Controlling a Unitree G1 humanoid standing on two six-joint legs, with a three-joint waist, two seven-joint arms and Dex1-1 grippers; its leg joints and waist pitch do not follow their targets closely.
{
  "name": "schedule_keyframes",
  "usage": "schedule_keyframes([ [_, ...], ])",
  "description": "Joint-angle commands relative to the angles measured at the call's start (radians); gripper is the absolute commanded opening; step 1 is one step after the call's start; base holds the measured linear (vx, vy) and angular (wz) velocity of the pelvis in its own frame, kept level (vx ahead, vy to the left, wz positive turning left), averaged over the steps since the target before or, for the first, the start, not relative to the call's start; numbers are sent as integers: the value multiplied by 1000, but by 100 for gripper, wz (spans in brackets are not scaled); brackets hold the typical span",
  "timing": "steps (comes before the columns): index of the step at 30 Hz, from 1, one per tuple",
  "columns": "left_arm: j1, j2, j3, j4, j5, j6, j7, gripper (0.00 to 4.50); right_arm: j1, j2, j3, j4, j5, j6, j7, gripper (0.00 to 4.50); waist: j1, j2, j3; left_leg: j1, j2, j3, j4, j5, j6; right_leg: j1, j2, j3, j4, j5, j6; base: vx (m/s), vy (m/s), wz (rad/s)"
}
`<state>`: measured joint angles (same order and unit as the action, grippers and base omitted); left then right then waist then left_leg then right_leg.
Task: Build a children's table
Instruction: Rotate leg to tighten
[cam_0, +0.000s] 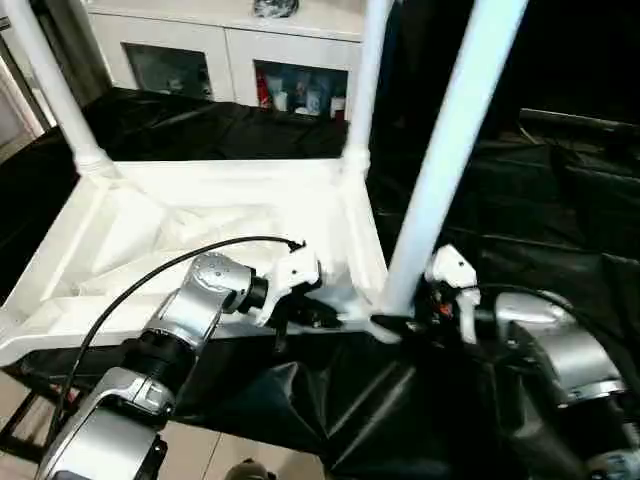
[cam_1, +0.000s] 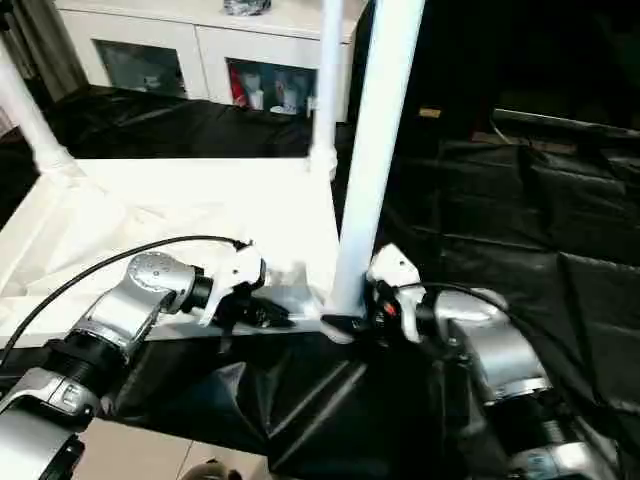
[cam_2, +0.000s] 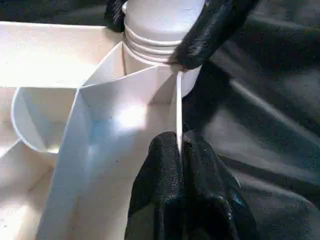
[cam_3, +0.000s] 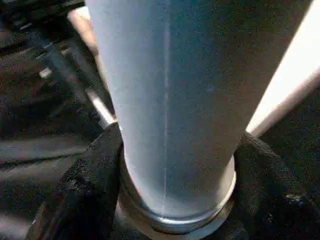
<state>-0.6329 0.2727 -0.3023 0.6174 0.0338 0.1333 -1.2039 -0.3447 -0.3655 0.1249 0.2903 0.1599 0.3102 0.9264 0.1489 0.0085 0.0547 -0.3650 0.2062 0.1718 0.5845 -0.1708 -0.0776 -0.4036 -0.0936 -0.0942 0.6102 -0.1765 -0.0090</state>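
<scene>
Hands (cam_0: 385, 322) on tabletop (cam_0: 200, 215) and leg (cam_0: 445, 150)

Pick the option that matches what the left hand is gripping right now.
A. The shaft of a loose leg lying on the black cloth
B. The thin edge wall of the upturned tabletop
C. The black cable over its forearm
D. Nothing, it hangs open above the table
B: in the left wrist view the left hand has its black fingers pinched shut on the thin white wall of the tabletop, beside the corner socket.

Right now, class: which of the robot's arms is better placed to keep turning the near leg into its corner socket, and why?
The right: the right gripper wraps the near leg's base, while the left gripper pinches the tabletop's rim.
</scene>
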Motion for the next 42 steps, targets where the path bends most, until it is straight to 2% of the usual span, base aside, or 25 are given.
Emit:
schedule_keyframes([
  [1, -74, -91, 14, 55, 12, 2, 146, 0, -49, 112, -24, 102, -24, 46, -234, 272, -9, -7, -62, 8, 22, -6, -76, -269, -4, 45, -61, 49, -91, -357, -156, 0, 0, 0],
  [3, -106, -131, 28, 105, 23, 16, 236, 0, -79, 171, -59, 169, -40, 64, -378, 272, -19, -9, -64, 8, 20, -10, -78, -282, -27, 48, -63, 46, -92, -386, -146, 0, 0, 0],
  [4, -106, -131, 28, 105, 23, 16, 236, 0, -79, 171, -59, 169, -40, 64, -378, 272, -22, -9, -64, 10, 19, -10, -77, -285, -29, 47, -63, 47, -94, -384, -140, 0, 0, 0],
  [6, -149, -190, 55, 171, 21, 27, 354, 0, -111, 234, -82, 238, -67, 48, -526, 272, -27, -7, -64, 10, 19, -8, -76, -288, -26, 45, -62, 50, -95, -360, -143, 0, 0, 0],
  [7, -152, -194, 56, 175, 21, 28, 361, 0, -113, 238, -82, 242, -69, 45, -535, 272, -27, -8, -66, 10, 18, -8, -76, -280, -26, 46, -62, 50, -92, -347, -146, 0, 0, 0],
  [8, -175, -230, 67, 209, 23, 23, 431, 0, -132, 276, -89, 273, -81, 26, -596, 272, -28, -8, -68, 8, 17, -8, -75, -263, -22, 50, -61, 50, -90, -319, -150, 0, 0, 0],
  [9, -180, -244, 66, 216, 23, 17, 439, 0, -140, 293, -87, 284, -85, 9, -610, 272, -29, -8, -69, 9, 17, -6, -72, -248, -18, 48, -60, 51, -88, -285, -159, 0, 0, 0],
  [12, -194, -270, 68, 242, 29, -9, 446, 0, -157, 322, -86, 303, -94, -13, -626, 272, -27, -7, -71, 5, 16, -4, -70, -216, 3, 53, -60, 51, -82, -227, -172, 0, 0, 0],
  [14, -194, -273, 62, 246, 33, -22, 427, 0, -163, 335, -105, 304, -68, -4, -604, 328, -27, -7, -70, 4, 16, -4, -70, -217, 14, 55, -59, 51, -82, -217, -176, 0, 0, 0],
  [16, -187, -265, 54, 239, 27, -38, 395, 0, -165, 326, -99, 300, -66, -11, -580, 344, -26, -7, -69, 4, 17, -4, -72, -224, 17, 56, -60, 50, -83, -233, -174, 0, 0, 0],
  [19, -161, -233, 37, 211, 15, -74, 307, 0, -154, 278, -59, 278, -85, -44, -503, 369, -26, -11, -68, 4, 18, -5, -73, -239, 21, 57, -61, 49, -87, -262, -165, 0, 0, 0],
  [24, -131, -185, 19, 176, 8, -94, 207, 0, -124, 211, -18, 209, -65, -63, -339, 369, -27, -13, -68, 0, 20, -4, -72, -220, 38, 60, -63, 50, -83, -240, -172, 0, 0, 0],
  [28, -79, -114, 13, 93, -38, -102, 33, 0, -83, 78, 35, 126, -60, -103, -107, 369, -26, -17, -66, 1, 23, -1, -71, -219, 52, 58, -61, 51, -84, -248, -182, 0, 0, 0],
  [33, -49, -70, -1, 43, -51, -94, -54, 0, -53, -3, 56, 56, -27, -106, 42, 369, -13, -15, -64, 6, 29, -1, -72, -241, 54, 53, -62, 52, -85, -284, -182, 0, 0, 0],
  [35, -37, -52, -4, 23, -53, -88, -82, 0, -34, -46, 67, 28, -23, -121, 111, 369, -8, -19, -64, 5, 30, -2, -73, -244, 49, 53, -64, 52, -83, -291, -180, 0, 0, 0],
  [36, -35, -46, -4, 19, -52, -87, -87, 0, -28, -57, 69, 22, -23, -125, 128, 369, -6, -17, -64, 7, 30, -2, -72, -245, 47, 51, -64, 52, -84, -295, -180, 0, 0, 0],
  [38, -27, -32, -3, 6, -55, -84, -102, 0, -13, -88, 78, 3, -19, -133, 170, 369, -2, -20, -64, 6, 29, -2, -72, -244, 46, 51, -64, 53, -85, -303, -174, 0, 0, 0],
  [42, -16, -19, -1, -20, -62, -70, -124, 0, -6, -98, 68, -7, 3, -119, 194, 369, 0, -21, -64, 5, 29, -2, -71, -233, 52, 51, -64, 52, -83, -297, -176, 0, 0, 0],
])
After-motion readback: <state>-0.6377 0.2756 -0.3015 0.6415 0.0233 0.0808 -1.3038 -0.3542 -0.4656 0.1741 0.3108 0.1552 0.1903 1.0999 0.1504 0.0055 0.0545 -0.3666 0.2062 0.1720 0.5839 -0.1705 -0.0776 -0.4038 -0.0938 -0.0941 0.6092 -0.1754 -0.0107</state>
